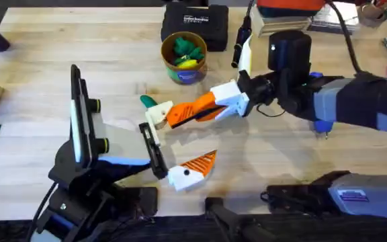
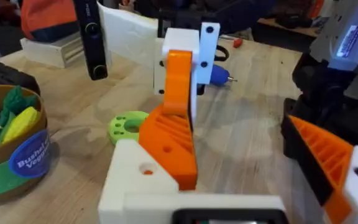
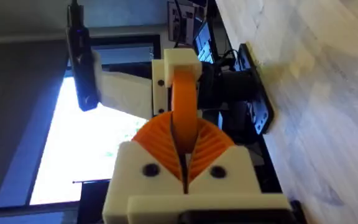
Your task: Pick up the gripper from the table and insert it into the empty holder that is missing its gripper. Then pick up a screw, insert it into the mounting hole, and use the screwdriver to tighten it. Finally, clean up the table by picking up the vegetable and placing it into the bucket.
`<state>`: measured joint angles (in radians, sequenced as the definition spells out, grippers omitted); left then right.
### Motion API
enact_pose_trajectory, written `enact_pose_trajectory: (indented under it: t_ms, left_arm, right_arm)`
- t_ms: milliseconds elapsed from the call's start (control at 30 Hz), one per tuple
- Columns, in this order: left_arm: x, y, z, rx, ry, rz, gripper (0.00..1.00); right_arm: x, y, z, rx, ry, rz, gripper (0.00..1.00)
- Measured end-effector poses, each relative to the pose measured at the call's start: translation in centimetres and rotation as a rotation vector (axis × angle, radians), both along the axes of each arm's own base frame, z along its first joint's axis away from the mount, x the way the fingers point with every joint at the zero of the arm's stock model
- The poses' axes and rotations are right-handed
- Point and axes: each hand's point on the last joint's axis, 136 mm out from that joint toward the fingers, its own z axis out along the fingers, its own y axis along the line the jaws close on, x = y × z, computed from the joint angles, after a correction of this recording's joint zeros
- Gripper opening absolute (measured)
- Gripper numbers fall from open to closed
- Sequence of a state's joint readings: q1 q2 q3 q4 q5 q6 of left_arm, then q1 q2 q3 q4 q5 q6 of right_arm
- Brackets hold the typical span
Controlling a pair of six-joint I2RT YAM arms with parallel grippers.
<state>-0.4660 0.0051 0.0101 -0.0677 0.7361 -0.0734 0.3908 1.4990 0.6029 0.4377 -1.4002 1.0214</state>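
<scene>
Two arms meet mid-table. Right gripper (image 1: 203,109) clenched on the gripper (image 1: 190,111), long axis crosswise, wide end toward the holder (image 1: 154,115) on the left arm. Left gripper (image 1: 173,149) spread wide, nothing between its fingers. Bucket (image 1: 184,57) stands behind, toys inside. Screwdriver (image 1: 322,125) mostly hidden under right arm. Vegetable (image 1: 146,101) partly covered by the holder

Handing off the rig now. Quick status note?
Right gripper: shut on the orange finger, pressing it against the white holder at the left arm's tip; can't tell if it's seated.
Left gripper: open, empty.
Screwdriver lies by the right arm. Teal vegetable is on the table beside the holder, bucket behind it.
Left: seat finger, screw, tighten, bin vegetable.
</scene>
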Motion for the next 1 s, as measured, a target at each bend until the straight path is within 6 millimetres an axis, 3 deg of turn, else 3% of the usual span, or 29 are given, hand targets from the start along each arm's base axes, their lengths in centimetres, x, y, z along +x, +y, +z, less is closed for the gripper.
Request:
enact_pose_trajectory:
  t_ms: [1000]
  left_arm:
    - [1.2,0.6,-0.1,-0.014,0.04,0.072,0.986]
  right_arm:
    - [1.0,3.9,-0.6,-0.091,-0.071,-0.131,0.011]
